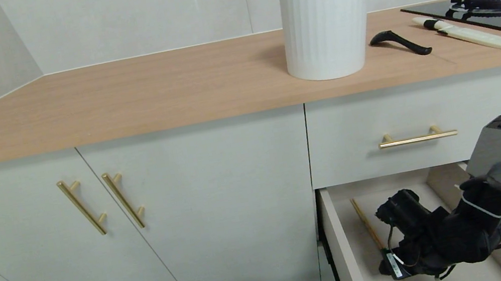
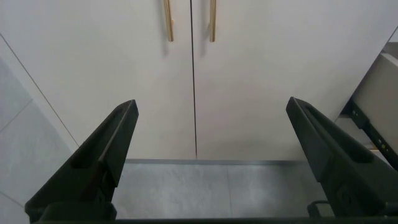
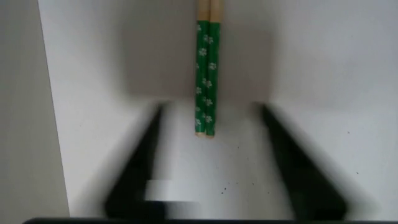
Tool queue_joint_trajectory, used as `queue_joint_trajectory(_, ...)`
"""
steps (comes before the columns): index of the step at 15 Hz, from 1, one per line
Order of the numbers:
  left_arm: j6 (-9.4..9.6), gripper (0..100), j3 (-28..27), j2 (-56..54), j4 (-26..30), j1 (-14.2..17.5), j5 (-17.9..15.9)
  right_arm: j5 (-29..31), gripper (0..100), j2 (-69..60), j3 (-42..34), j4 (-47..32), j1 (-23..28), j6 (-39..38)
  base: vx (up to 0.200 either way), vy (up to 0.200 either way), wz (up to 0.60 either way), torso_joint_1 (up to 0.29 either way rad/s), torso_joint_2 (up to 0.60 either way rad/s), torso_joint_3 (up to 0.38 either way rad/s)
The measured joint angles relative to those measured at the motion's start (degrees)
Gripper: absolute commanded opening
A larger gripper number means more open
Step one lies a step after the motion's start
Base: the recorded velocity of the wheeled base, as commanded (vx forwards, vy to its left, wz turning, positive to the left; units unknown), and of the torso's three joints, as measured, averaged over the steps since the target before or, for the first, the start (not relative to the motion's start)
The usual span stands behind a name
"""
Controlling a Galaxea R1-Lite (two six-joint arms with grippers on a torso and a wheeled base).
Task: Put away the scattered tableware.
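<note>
The chopsticks (image 3: 207, 74) are laid on the drawer (image 1: 341, 242) floor, their green ends just ahead of the right gripper (image 3: 210, 112), which is spread wide and empty (release is judged done). The left gripper (image 2: 211, 106) is likewise open and empty. A clean withdrawal is called for next, then the knife (image 1: 464, 34) should be fetched.

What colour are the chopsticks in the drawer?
The chopsticks are green with tiny white flowers, then plain wood. Right wrist view shows it best.
</note>
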State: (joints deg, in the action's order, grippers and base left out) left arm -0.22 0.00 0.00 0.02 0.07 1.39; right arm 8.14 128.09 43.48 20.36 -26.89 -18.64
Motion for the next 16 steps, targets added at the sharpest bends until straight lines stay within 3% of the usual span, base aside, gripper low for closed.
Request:
queue_joint_trajectory(6, -0.02, 100, 0.0, 0.0, 0.0, 0.0, 0.0, -0.2, 100, -7.9, -0.8, -3.8, 0.3, 0.1, 0.000, 0.000, 0.00, 0.000, 0.00, 0.000)
queue_joint_trajectory(8, -0.02, 100, 0.0, 0.0, 0.0, 0.0, 0.0, -0.5, 100, -15.9, 0.1, -12.9, 1.0, 0.2, 0.000, 0.000, 0.00, 0.000, 0.00, 0.000)
queue_joint_trajectory(12, 0.00, 100, 0.0, 0.0, 0.0, 0.0, 0.0, -3.6, 100, -35.3, 10.7, -43.5, 5.0, 0.4, 0.000, 0.000, 0.00, 0.000, 0.00, 0.000)
queue_joint_trajectory(16, -0.02, 100, 0.0, 0.0, 0.0, 0.0, 0.0, -5.8, 100, -48.1, 15.8, -48.0, 11.8, 6.6, 0.000, 0.000, 0.00, 0.000, 0.00, 0.000)
